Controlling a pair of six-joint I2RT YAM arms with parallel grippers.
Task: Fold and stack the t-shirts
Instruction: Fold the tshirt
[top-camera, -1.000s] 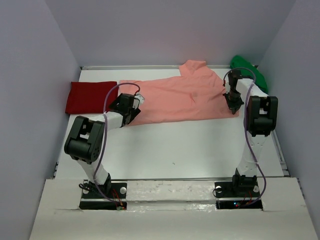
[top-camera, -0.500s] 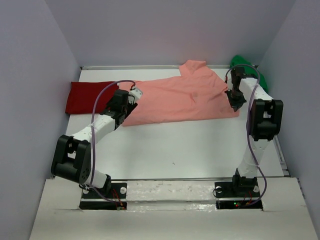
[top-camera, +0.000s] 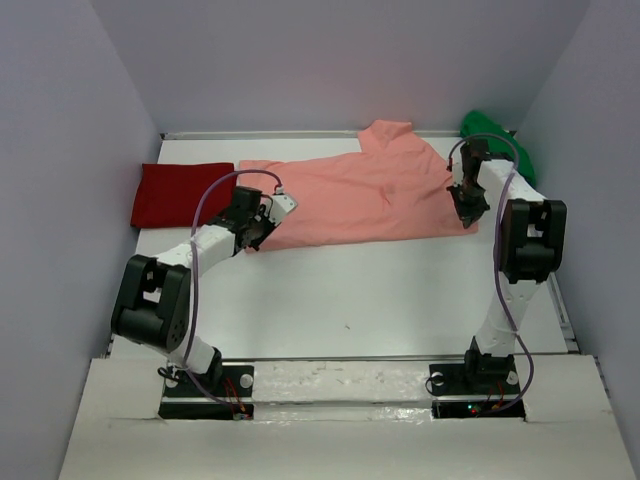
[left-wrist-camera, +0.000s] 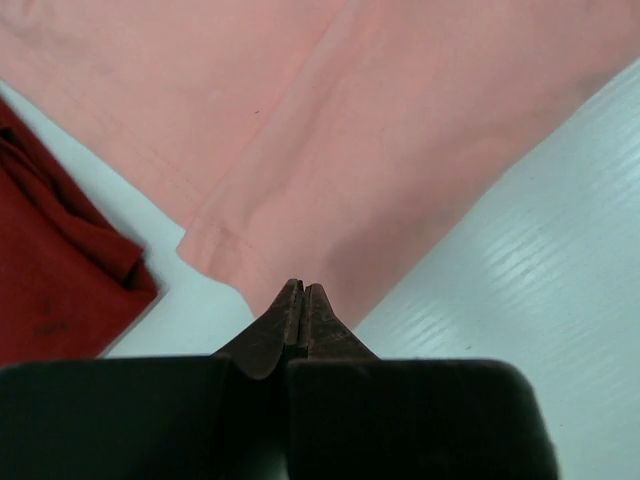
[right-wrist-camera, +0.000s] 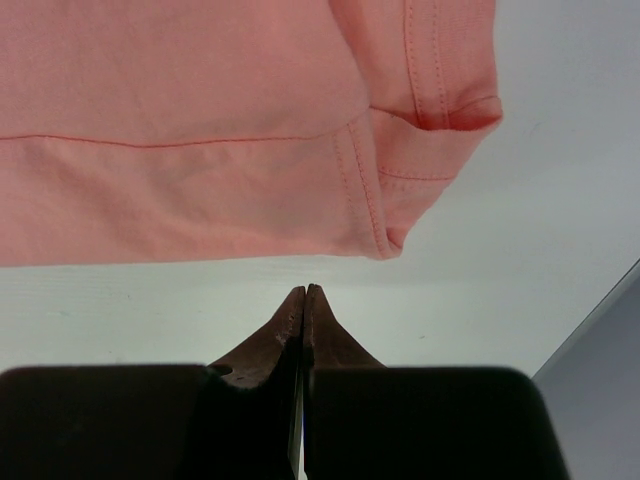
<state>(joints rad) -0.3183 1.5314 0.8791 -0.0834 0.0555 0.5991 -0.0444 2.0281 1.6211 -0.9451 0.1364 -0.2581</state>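
The left gripper (left-wrist-camera: 303, 292) has snapped closed at the salmon-pink shirt's (top-camera: 370, 190) near-left corner, and its elbow has swung nearer and leftward.

Bright, diffuse light.
Faint shadows are cast on the table (top-camera: 350, 290); wrist views are rendered slightly soft.

Robotics lab test cell, seen from above: a white table (top-camera: 380, 290) boxed in on three sides by plain pale-grey panels (top-camera: 330, 60). Two black-and-white robot arms, left arm (top-camera: 205, 240) and right arm (top-camera: 525, 235), are bolted to base plates (top-camera: 205, 385) at its near edge, w/ purple cables (top-camera: 236, 173) looping along them. Wrist cams show ribbed white tabletop under a salmon-pink t-shirt (top-camera: 370, 195) spread flat.
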